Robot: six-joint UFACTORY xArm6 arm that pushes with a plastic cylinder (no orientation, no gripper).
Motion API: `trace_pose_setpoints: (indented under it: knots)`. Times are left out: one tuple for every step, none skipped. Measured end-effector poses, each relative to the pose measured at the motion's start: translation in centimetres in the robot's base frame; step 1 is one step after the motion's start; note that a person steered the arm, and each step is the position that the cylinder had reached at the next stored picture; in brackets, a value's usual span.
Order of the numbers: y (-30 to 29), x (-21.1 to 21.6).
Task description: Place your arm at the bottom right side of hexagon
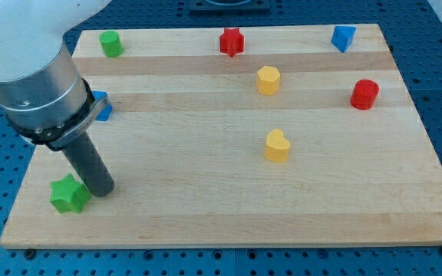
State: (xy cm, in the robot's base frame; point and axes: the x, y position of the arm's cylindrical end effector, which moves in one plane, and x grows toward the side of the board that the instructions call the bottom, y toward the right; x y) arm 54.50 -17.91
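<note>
Camera view puts the yellow hexagon [268, 80] at about one o'clock from the board's middle, on the wooden board [206, 215] and clear of every other block. From the hexagon, the yellow heart [277, 146] lies near at six o'clock, the red star [232, 41] near at eleven o'clock, and the red cylinder [364, 93] farther off at about three o'clock. You'll find the blue triangle [343, 37] up at two o'clock from the hexagon, close to the board's far edge, and the green cylinder [111, 44] well away at ten o'clock.

Now look far down at eight o'clock from the hexagon: my tip [101, 189] rests on the board there, just beside the green star [69, 193], at that star's three o'clock (whether they touch, you cannot tell). A blue block [103, 107] sits at twelve o'clock from the tip, mostly hidden behind the arm, so its shape is unclear. This arm carries no jaws at all, only the rod, so nothing is held.
</note>
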Motion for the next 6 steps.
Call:
trace_pose_setpoints:
  knots:
    - [2.1,-2.5]
    - [5.4,-5.3]
    - [9.7,-8.6]
    - [14.8,-10.9]
    - [20.0,-12.3]
    - [24.6,-13.3]
